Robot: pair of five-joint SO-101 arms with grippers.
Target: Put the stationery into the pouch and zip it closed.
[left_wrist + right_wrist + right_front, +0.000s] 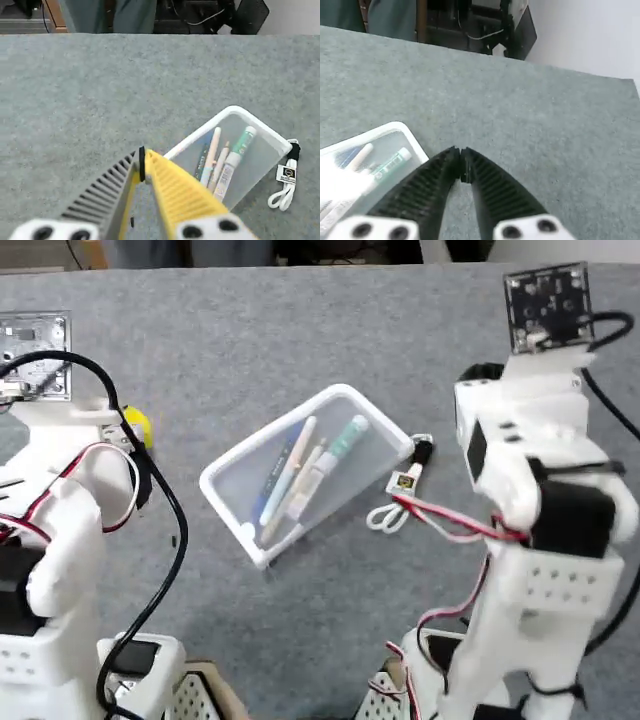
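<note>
Pouch: the pouch [238,472] is translucent with white edging and lies flat at the middle of the table [300,330], set slantwise. One end points toward the near left corner, the other toward the far right corner.
Stationery: already inside the pouch, lying along its length. There is a blue pen [278,475], a cream pen [293,470] touching it, and a green-capped marker [327,465] on the side nearer the right edge.
Zip: whether it is drawn shut cannot be made out.
Strap: a white cord loop [385,515] with a small tag [404,481] lies on the table just beside the pouch's right-hand end.
Left gripper: the left gripper [141,162] has one yellow finger and one grey one, tips pressed together with nothing between them. It hangs above bare table between the pouch and the left edge, apart from the pouch.
Right gripper: the right gripper [461,161] has black fingers — tips meeting, empty. It sits over the table on the pouch's right-edge side, clear of it.
Arms: one stands by the near left corner, the other by the near right corner, with the pouch between them.
</note>
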